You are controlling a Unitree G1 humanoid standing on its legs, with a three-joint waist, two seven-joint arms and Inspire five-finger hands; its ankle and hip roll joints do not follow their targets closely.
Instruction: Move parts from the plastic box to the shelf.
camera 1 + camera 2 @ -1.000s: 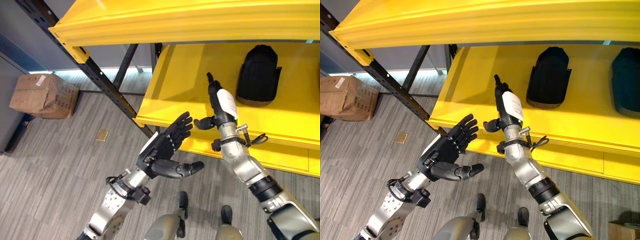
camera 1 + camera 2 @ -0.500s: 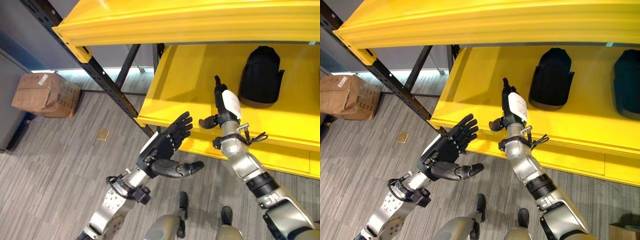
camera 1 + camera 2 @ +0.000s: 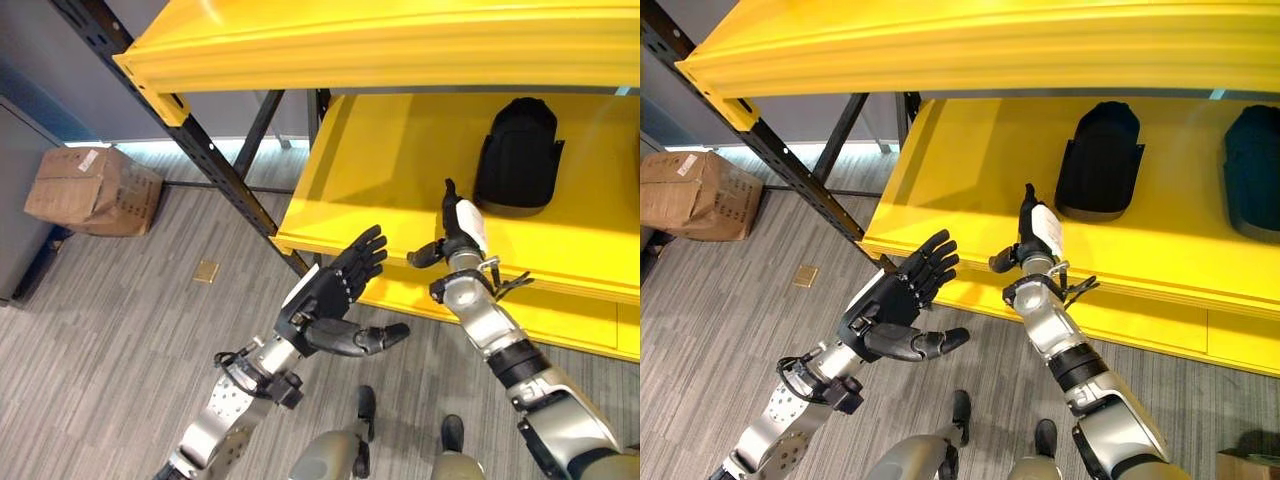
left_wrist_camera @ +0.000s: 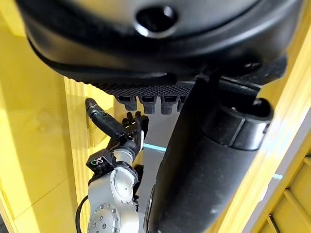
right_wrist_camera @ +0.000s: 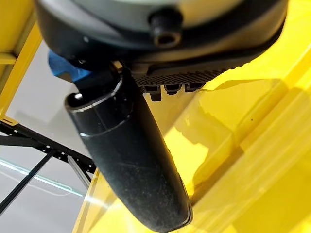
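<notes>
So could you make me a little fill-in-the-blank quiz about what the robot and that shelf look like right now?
1. The shelf is painted ____.
2. The black part lies ____ the shelf.
3. The left hand and the right hand both hold ____.
4. A cardboard box sits on the ____.

Missing words: yellow; on; nothing; floor

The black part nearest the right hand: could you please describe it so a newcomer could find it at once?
Start at the yellow shelf and look at its lower level. Just beyond the open right hand sits a black part, rounded on top. Unlike the second dark part at the view's right edge, it shows whole.
</notes>
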